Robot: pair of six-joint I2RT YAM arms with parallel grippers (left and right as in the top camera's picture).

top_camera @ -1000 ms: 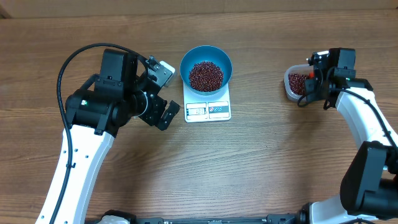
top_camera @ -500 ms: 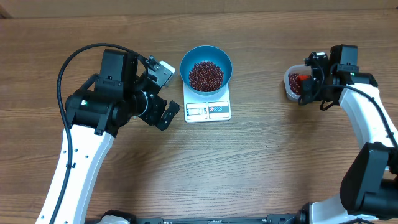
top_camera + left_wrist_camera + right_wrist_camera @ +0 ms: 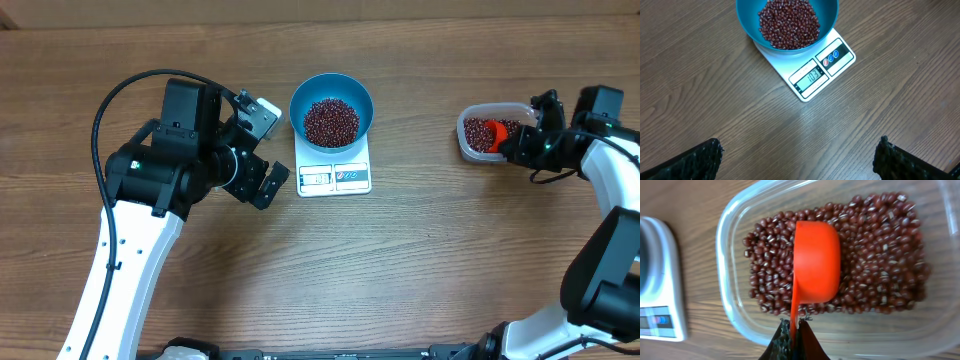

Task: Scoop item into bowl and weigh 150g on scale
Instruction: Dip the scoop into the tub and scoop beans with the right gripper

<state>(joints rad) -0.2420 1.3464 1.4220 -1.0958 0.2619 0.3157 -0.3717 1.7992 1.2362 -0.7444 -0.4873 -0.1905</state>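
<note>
Since the earlier frame, the right gripper has swung out to the right, so that its wrist now lies right of the clear tub instead of over it; the left arm, the bowl and the scale have not shifted

Left gripper: fingers spread wide and holding nothing, above bare table. In the left wrist view both fingertips stand at the lower corners, well apart from each other

Scale: ahead of the left fingers, between their two lines of reach and clear of both tips. Its display faces the fingers and reads 103

Bowl: blue, seated on the scale platform, on the far side of the display from the left fingers. It holds a heap of beans in its middle

Tub: directly ahead of the right fingers, its near rim just beyond the tips. A second layer of beans covers its floor

Scoop: orange, its thin handle pinched between the right fingers, which are pressed together on it. Its head reaches out from the fingertips over the near rim and lies on the beans in the tub
</note>
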